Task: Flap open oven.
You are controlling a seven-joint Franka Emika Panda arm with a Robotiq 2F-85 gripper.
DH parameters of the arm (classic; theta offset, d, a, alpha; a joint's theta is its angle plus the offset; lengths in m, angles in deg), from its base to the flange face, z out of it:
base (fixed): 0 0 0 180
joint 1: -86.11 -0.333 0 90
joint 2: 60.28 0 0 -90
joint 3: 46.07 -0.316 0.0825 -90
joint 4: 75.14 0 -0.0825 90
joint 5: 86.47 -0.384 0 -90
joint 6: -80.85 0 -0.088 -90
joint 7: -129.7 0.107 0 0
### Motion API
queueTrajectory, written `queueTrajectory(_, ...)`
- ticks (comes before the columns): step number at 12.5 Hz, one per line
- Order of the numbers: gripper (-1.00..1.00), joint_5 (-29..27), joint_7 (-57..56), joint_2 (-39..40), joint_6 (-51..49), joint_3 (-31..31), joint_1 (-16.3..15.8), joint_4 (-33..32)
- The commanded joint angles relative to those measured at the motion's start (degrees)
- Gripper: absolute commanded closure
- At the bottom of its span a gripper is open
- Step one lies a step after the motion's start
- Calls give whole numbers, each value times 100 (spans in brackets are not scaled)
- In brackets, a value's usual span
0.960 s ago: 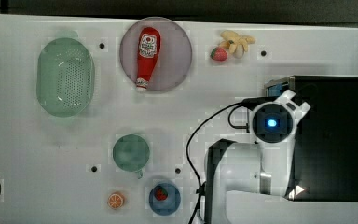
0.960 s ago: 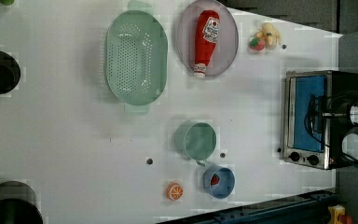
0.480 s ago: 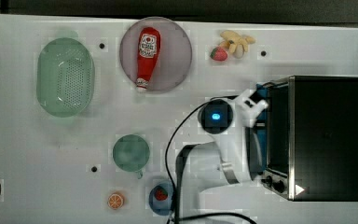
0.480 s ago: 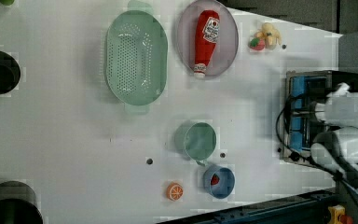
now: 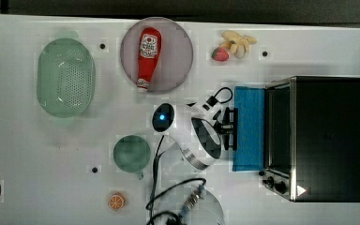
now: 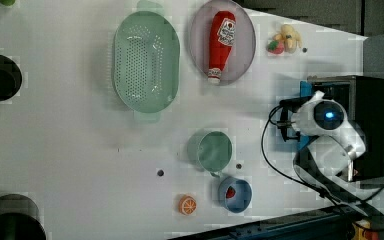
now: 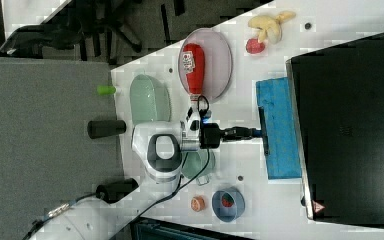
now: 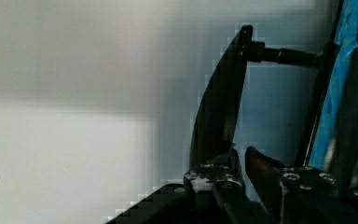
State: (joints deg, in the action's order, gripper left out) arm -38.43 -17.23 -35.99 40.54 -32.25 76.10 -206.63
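The jaws of the gripper (image 5: 233,129) were closed on the bar handle (image 5: 235,128) of the oven (image 5: 328,138) door, as seen in the top view, the right view and the wrist view. The gripper (image 7: 247,133) was held at a tilt, pointing mostly downward. The door (image 5: 249,127) was folded partway down, its blue face turned up, and extended from the oven's front frame toward the top view's left. The oven was placed on the counter (image 5: 37,154) at the top view's right edge, with its knobs (image 5: 274,183) near the top view's lower side. In the wrist view, the handle (image 8: 219,98) was seen between the fingers (image 8: 223,175), beside the blue door (image 8: 340,84).

Well apart from the oven, a ketchup bottle (image 5: 147,56) was laid on a plate (image 5: 178,51), and a green colander (image 5: 65,77), a green cup (image 5: 131,153) and an orange slice (image 5: 116,201) were set on the counter. A strawberry (image 5: 220,54) was set near the oven's far corner.
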Motion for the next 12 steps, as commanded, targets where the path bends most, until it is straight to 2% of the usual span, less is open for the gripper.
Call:
queueTrajectory(1, 65, 174, 973, 315, 14, 26, -279, 115)
queueTrajectory(4, 65, 175, 1218, 567, 35, 33, -342, 349)
queueTrajectory(7, 65, -71, 1227, 249, 200, 18, -345, 561)
queueTrajectory(8, 65, -426, 1228, -5, 173, 23, -341, 603)
queueTrajectory(12, 65, -2634, 1226, -1373, -177, 32, -311, 649)
